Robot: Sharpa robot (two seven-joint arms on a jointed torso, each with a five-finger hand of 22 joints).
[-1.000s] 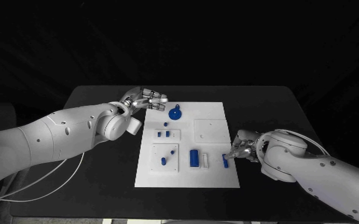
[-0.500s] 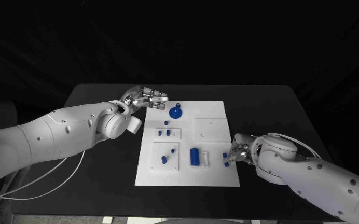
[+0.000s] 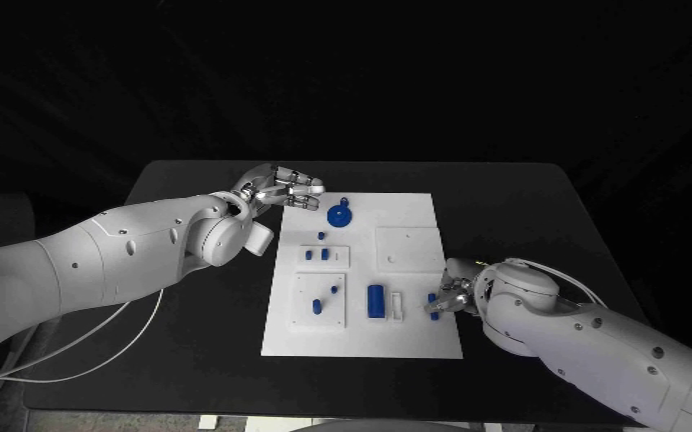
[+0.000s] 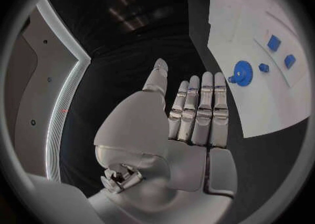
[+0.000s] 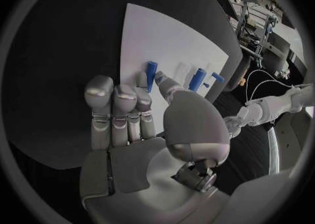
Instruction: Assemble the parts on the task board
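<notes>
The white task board [image 3: 411, 337] lies mid-table. A blue round disc [image 3: 339, 216] sits near its far edge, with small blue pieces [image 3: 326, 253] just in front of it. A blue cylinder [image 3: 375, 300] lies near the front. My right hand [image 3: 459, 290] is at the board's right edge, its fingers curled. In the right wrist view its thumb tip is beside a slim blue peg [image 5: 150, 74]; the peg [image 3: 433, 304] lies by the board's edge. My left hand [image 3: 284, 188] hovers by the far left corner, fingers straight, holding nothing.
Three white raised blocks stand on the board: a plain one [image 3: 407, 249] at the right and two [image 3: 320, 302] at the left bearing small blue pieces. In the left wrist view the blue disc [image 4: 242, 71] lies just past the fingertips [image 4: 205, 79].
My right hand has moved a little lower beside the blue peg. The left hand has hardly moved.
</notes>
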